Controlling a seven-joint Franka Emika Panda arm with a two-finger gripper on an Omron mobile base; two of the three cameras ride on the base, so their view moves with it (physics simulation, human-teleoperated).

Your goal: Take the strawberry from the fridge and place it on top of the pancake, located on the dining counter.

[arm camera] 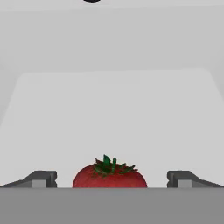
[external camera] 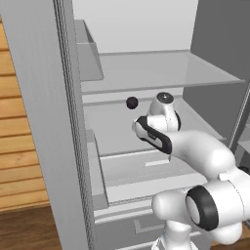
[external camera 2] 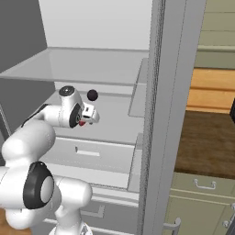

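Note:
The fridge (external camera: 44, 122) stands open, its pale shelves in front of me. In the hand view the red strawberry (arm camera: 109, 176) with a green top lies on the shelf, right between my open gripper (arm camera: 111, 179) and clear of both fingertips (arm camera: 41, 179). From the right base view a sliver of the strawberry (external camera 2: 81, 123) shows just under the gripper (external camera 2: 87, 118), which reaches over the middle shelf (external camera 2: 114, 124). The left base view has my hand (external camera: 163, 114) over that shelf, hiding the berry. The pancake and dining counter are out of view.
A dark round fruit (external camera: 132, 102) (external camera 2: 92, 95) sits farther back on the same shelf. A glass shelf (external camera: 161, 73) hangs above the hand. The open door's edge (external camera 2: 158, 114) stands to the right, a drawer front (external camera 2: 92, 153) below.

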